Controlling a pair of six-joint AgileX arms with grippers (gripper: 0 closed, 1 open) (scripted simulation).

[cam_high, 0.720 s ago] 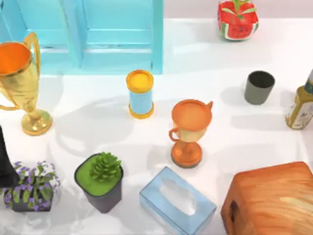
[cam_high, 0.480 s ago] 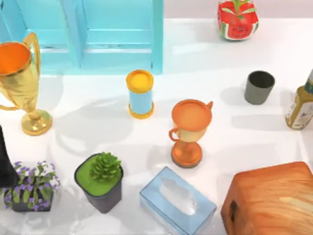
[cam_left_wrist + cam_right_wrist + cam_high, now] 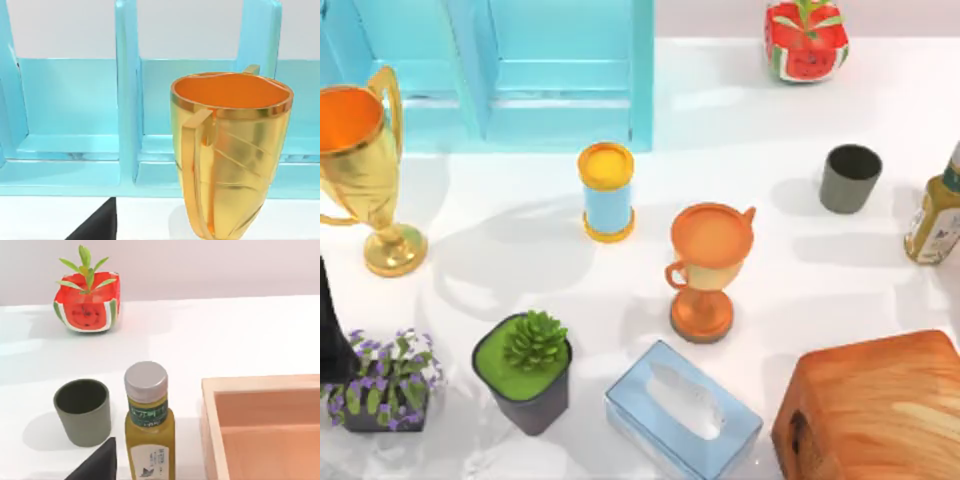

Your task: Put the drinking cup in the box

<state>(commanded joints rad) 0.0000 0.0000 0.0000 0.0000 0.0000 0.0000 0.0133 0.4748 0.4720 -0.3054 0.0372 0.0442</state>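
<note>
Hand state you cannot tell on either arm. Your cup (image 3: 850, 178) (upright beside the bottle (image 3: 938, 210)) looks light, stiff and smooth; pinch across its rim.

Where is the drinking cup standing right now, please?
In the top view the drinking cup stands upright on the table's right side, just left of the oil bottle, below the watermelon planter.

A rendered simulation scene is showing here, not a real room: a plain white worktop (image 3: 770, 120) is sitting against a blank pale wall. Unrelated props are crowding it, among them a gold trophy (image 3: 360, 160), a watermelon planter (image 3: 806, 40) and a tissue box (image 3: 682, 410).
</note>
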